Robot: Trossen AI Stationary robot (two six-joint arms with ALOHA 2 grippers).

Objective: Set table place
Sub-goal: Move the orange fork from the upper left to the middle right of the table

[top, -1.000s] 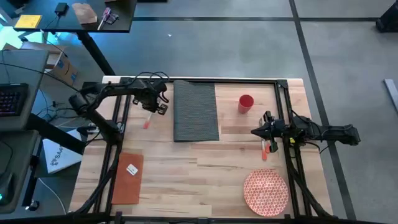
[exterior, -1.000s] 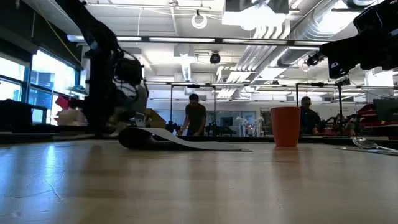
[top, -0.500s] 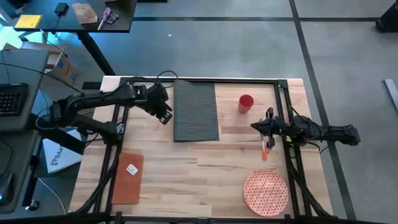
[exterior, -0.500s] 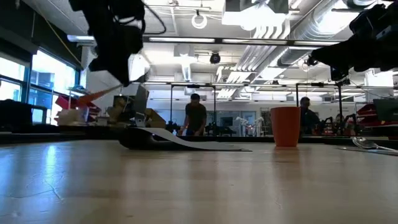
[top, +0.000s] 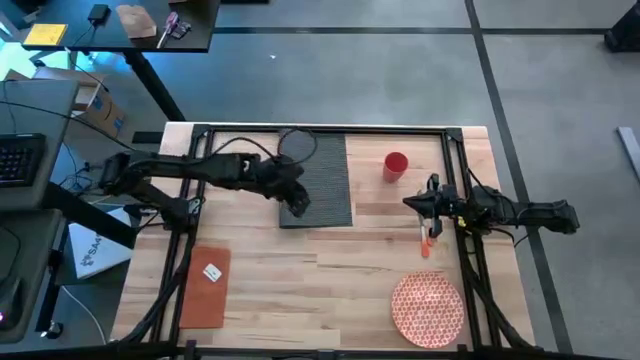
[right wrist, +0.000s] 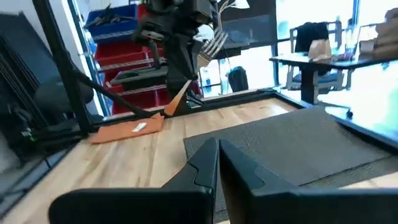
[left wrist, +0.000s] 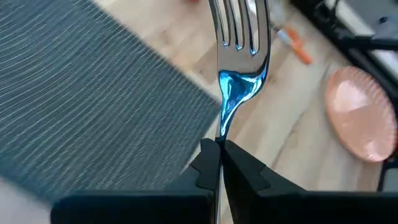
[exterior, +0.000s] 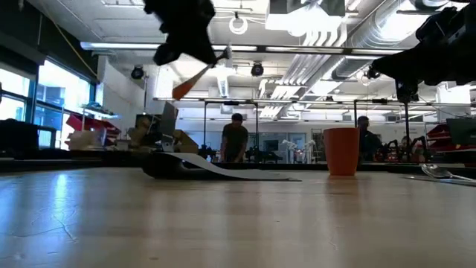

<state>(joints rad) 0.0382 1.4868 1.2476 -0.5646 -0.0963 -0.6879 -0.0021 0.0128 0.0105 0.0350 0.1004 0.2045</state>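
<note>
My left gripper (top: 296, 203) hangs above the near left corner of the dark ribbed placemat (top: 315, 178), shut on a silver fork (left wrist: 239, 37) with an orange handle (exterior: 186, 85). The placemat lies with one end curled up at the table's far middle. My right gripper (top: 408, 208) is shut and empty, hovering right of the placemat, near the red cup (top: 396, 165). An orange-handled utensil (top: 427, 240) lies on the table under the right arm. The patterned plate (top: 428, 310) sits at the near right, and the orange napkin (top: 206, 287) lies at the near left. My left gripper pinches the fork's thin silver neck (left wrist: 221, 134), just behind the tines, between its two fingers. The fork runs across the fingers, its tines (left wrist: 239, 25) sticking out to one side and its handle to the other. It is lifted clear of the table and tilted, tines high and orange handle slanting down.
A spoon (exterior: 442, 173) lies on the table at the right in the low view. The black frame rails (top: 320, 130) run along the table's far edge and both sides. Bare wood (top: 320, 290) lies between the napkin and the plate. People stand in the room beyond.
My left gripper has lifted the fork off the table at the far left and carried it up and toward the right, to above the placemat's near left corner. The fork has tipped, its tines now high and its orange handle low.
</note>
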